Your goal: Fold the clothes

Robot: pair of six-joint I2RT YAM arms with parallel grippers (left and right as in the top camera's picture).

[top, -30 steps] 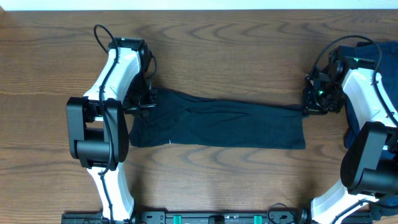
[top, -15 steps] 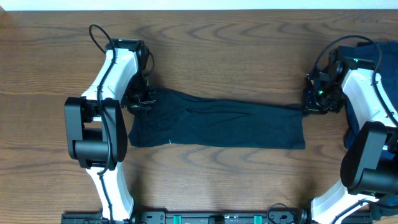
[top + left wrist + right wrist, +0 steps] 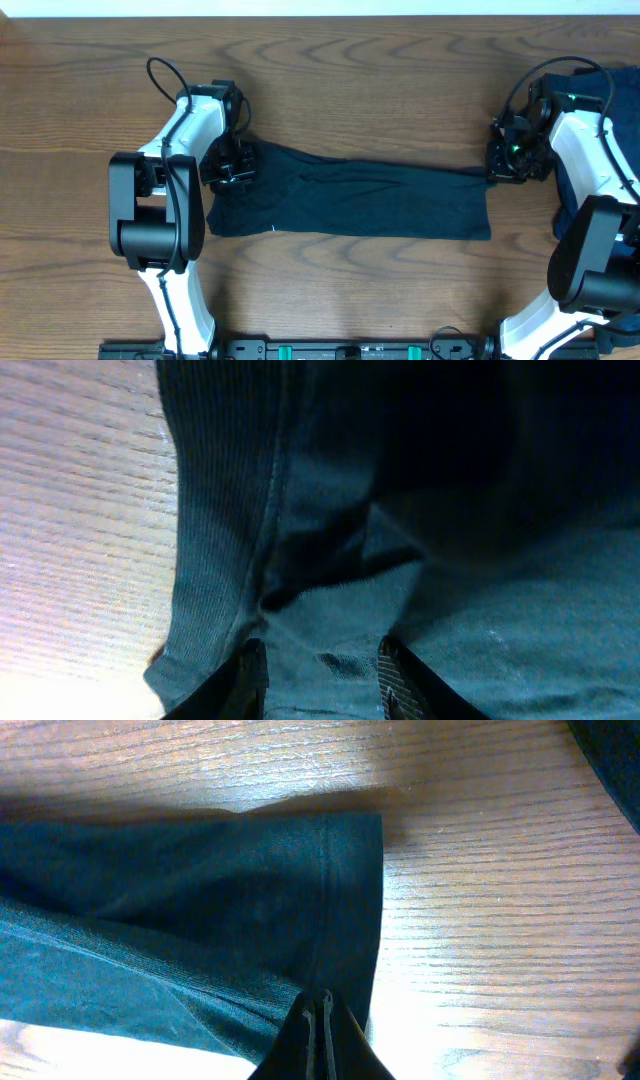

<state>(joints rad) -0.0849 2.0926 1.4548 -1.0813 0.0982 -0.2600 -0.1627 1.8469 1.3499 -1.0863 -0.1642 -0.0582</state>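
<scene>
since half a second before, the left gripper had come down and partly opened over the left end of the t-shirt; the right arm had not shifted. the t-shirt lay as a long, narrow band across the middle of the table, reaching from one arm to the other. in the left wrist view the fingers stood apart, with a wrinkled hem below and between them, and gripped nothing yet. the right gripper was pinched closed on the hem at the shirt's far right corner. the step in hand looked like taking hold of both ends for the next fold. the left arm likely needed to settle lower and close on the hem, catching every layer, before any lift.
</scene>
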